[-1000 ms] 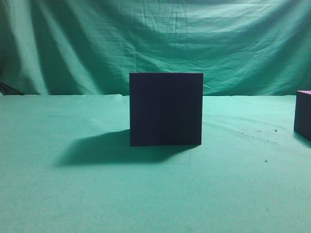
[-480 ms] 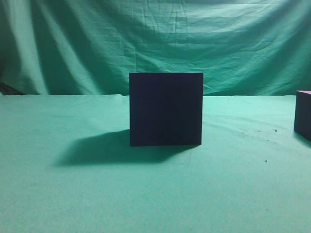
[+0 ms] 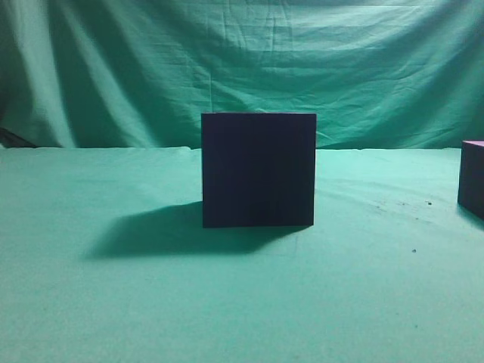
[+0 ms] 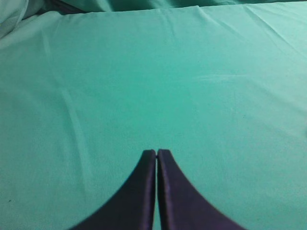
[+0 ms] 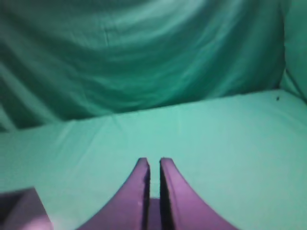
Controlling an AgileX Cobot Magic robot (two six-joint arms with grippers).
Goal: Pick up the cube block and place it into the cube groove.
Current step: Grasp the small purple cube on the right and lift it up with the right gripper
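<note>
Purple-black small cube block point(image 5: 19, 211) at my 8 o'clock; right gripper point(image 5: 153, 165) nearly closed, empty, unaligned. Left gripper point(image 4: 156, 153) closed, empty. Big navy box groove point(image 3: 259, 170) waits mid-table.

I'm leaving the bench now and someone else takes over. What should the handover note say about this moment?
Left gripper: shut, empty, over bare green cloth.
Right gripper: nearly shut with a thin gap, empty; the cube block sits to its lower left.
Cube block: on the cloth at the exterior view's right edge, untouched.
Cube groove: centre of the table.
Done: nothing.
Left: grasp the block, carry it to the groove, drop it in.
</note>
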